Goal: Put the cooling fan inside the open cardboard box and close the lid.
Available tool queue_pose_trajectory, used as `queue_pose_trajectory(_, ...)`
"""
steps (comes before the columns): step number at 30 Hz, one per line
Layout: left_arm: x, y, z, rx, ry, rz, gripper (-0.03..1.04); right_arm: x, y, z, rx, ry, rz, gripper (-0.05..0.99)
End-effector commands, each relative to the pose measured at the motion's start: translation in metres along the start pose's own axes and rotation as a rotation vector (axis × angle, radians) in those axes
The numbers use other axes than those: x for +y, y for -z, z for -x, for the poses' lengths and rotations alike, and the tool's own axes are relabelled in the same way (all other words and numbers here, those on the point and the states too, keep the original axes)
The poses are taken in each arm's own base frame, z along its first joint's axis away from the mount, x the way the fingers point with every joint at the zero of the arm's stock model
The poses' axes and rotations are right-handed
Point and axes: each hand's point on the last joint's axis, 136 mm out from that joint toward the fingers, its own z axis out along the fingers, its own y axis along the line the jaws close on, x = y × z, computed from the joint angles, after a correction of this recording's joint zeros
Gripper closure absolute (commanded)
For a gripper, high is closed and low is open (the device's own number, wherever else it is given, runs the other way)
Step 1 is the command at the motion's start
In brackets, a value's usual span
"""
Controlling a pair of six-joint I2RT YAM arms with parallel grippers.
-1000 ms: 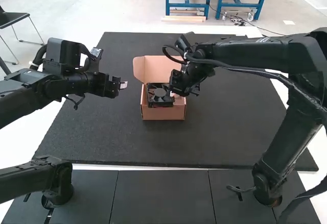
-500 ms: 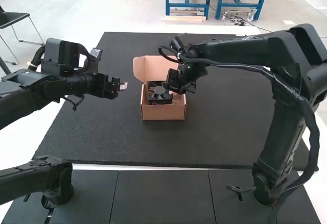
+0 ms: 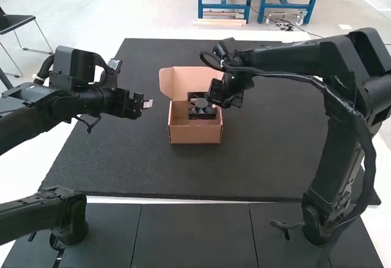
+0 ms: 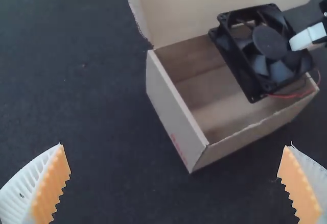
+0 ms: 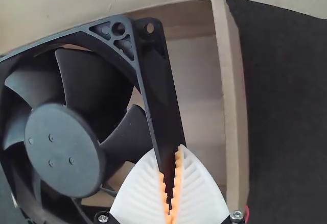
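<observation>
Black arms [image 3: 287, 53], looped cables [image 3: 44, 68]; white ribbed fingers [image 4: 23, 196], orange pads [image 4: 299, 183]

Black rubber mat [image 3: 122, 158] spread over white table [image 3: 27, 173]; dark panels [image 3: 195, 237] along near edge.

Cooling fan [image 5: 66, 147]: black moulded plastic, smooth, with a faint sheen. Cardboard box [image 4: 173, 117]: plain brown paperboard, matt, with raw cut edges; the black mat [image 3: 122, 152] under it is rough and grainy. Jaws of the left gripper [image 3: 147, 102]: white ribbed plastic, faced with matt orange toothed pads [image 4: 51, 180].
</observation>
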Motion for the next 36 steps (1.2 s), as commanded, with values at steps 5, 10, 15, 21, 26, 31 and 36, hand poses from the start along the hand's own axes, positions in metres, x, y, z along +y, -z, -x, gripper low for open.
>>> queue_pose_trajectory(5,-0.004,0.008,0.011,-0.042,0.006,-0.013,0.05,0.014,-0.005,0.008,-0.017,0.034,0.021,0.96)
queue_pose_trajectory(10,-0.004,0.008,0.012,-0.045,0.01,-0.015,0.05,0.019,-0.011,0.008,-0.008,0.047,0.023,0.96)
queue_pose_trajectory(15,-0.004,0.008,0.013,-0.048,0.015,-0.014,0.05,0.028,-0.016,0.004,0.006,0.064,0.034,0.96)
queue_pose_trajectory(21,-0.004,0.009,0.014,-0.053,0.013,-0.015,0.05,0.037,-0.021,-0.005,0.028,0.095,0.041,0.96)
queue_pose_trajectory(26,-0.004,0.008,0.014,-0.053,0.016,-0.015,0.05,0.034,-0.024,-0.011,0.043,0.121,0.029,0.96)
queue_pose_trajectory(31,-0.004,0.008,0.015,-0.056,0.016,-0.015,0.05,0.024,-0.028,-0.017,0.057,0.136,0.003,0.96)
queue_pose_trajectory(36,-0.004,0.009,0.015,-0.057,0.017,-0.016,0.05,0.02,-0.032,-0.021,0.067,0.136,-0.008,0.96)
